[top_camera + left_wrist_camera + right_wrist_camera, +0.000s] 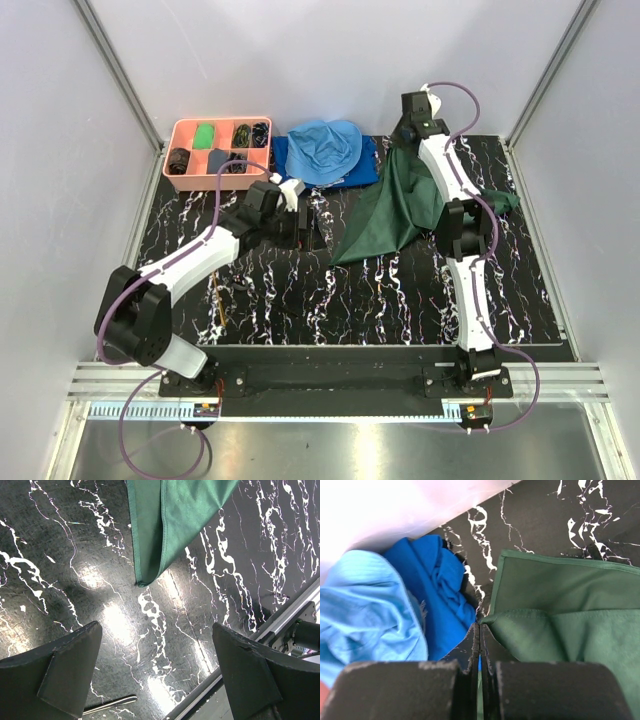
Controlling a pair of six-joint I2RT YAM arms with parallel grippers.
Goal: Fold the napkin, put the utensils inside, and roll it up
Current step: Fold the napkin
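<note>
— Where does the right gripper (479,630) stand?
— Reached out to the far side of the table. Its fingers are pressed flat together, with a hemmed fold of the dark green napkin (385,215) pinched at their tips.
— And the rest of the cloth?
— It falls away from that pinch toward the arm bases, draped against the right arm. One pointed corner comes down onto the black marbled table (60,555). A smaller part shows on the arm's right side.
— What lies beside those shut fingers?
— To their left is a rumpled royal-blue cloth (440,590), just beside the tips. A light blue cloth (365,615) lies over it, further left. Whether the blue touches the napkin I cannot tell.
— The left gripper (156,635)?
— Spread wide, with nothing between its fingers, hanging above bare tabletop. The napkin's low corner lies just ahead of the gap, apart from both fingers.
— Any cutlery?
— One slim metal handle (110,704) lies flat on the table beneath the left gripper, near the finger on the left of the wrist view. Its head is out of frame, so I cannot tell spoon from fork.
— Anything else?
— A pink compartment tray (222,123) sits beyond the left gripper, off to its left, well apart from the napkin.
</note>
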